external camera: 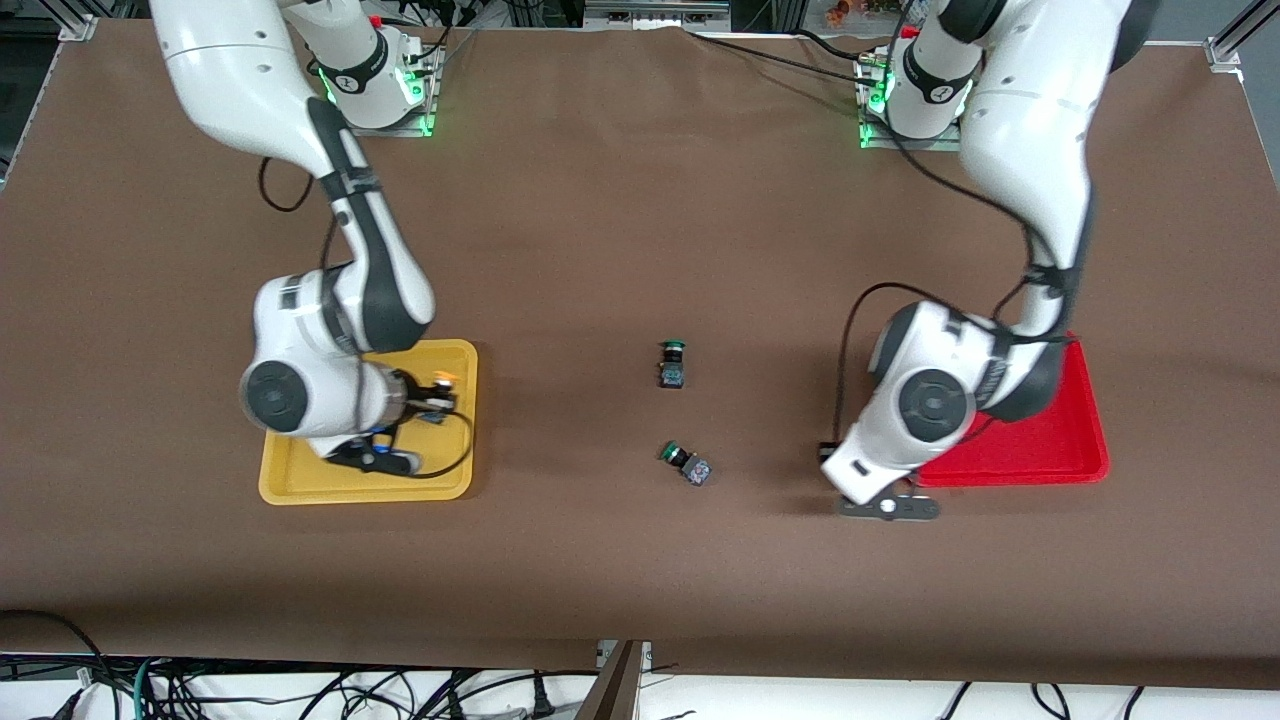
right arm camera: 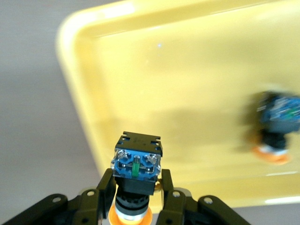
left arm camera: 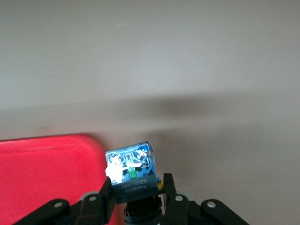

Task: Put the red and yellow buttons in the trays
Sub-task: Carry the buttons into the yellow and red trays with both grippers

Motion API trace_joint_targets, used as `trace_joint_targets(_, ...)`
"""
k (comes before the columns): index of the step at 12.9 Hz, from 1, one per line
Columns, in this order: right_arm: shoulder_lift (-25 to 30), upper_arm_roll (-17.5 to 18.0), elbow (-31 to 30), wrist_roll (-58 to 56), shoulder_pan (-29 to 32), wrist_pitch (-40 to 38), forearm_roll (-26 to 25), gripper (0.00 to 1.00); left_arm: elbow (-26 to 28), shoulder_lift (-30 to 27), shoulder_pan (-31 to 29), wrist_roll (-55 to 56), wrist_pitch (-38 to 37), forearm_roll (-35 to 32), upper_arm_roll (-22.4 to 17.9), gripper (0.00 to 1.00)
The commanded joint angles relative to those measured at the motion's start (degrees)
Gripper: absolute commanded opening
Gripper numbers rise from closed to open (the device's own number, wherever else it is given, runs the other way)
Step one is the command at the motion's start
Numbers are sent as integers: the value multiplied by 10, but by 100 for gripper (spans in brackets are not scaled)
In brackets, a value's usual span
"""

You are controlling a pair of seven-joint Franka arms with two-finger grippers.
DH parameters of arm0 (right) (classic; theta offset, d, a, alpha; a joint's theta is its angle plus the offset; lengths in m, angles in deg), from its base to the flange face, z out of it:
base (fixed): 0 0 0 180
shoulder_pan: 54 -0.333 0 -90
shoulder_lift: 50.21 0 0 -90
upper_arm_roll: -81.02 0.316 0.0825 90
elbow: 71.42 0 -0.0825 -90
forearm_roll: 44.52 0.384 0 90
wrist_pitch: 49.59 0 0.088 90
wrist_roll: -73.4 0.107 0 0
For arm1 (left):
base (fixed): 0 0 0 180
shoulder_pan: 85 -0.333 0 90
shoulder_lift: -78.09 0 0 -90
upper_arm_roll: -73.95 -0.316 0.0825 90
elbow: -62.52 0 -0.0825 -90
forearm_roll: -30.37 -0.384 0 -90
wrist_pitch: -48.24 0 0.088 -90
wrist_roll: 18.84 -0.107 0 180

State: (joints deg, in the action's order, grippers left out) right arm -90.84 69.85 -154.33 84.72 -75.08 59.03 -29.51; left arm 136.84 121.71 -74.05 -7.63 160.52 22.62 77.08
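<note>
Button (right arm camera: 137, 164) over yellow tray (right arm camera: 187, 84)

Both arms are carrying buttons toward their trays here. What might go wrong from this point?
The left gripper holds a button over bare table beside the red tray, not over it; released now, it would likely miss. The right gripper holds a yellow-capped button above the yellow tray's edge; dropped there, it may land on the rim or roll out. A yellow button already lies in that tray and might get bumped.
</note>
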Motion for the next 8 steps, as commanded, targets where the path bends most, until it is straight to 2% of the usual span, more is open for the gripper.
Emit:
trace_joint_targets(1, -8, -12, -30, -38, -11, 18, -8, 0, 25, -35, -78, -169, -73, -13, 10, 4)
trace_joint_targets(2, -14, -12, -40, -40, -11, 33, -9, 0, 42, -40, -103, -231, -80, -14, 10, 4)
trace_joint_targets(3, -14, -12, -48, -40, -10, 47, -8, 22, 71, -47, -121, -277, -76, -15, 9, 3)
trace_joint_targets(4, -14, -12, -46, -40, -5, 46, -6, 99, 102, -48, -131, -296, -66, -15, 9, 2)
trace_joint_targets(6, 6, -16, -30, -57, 2, 35, -9, 100, 192, -67, -153, -330, 53, -15, 9, 4)
trace_joint_targets(7, 27, -31, -24, -67, 3, 7, -9, 100, 223, -74, -168, -348, 106, -15, 9, 10)
trace_joint_targets(8, 50, -45, -14, -78, 3, -24, -8, 100, 225, -77, -174, -355, 115, -15, 10, 53)
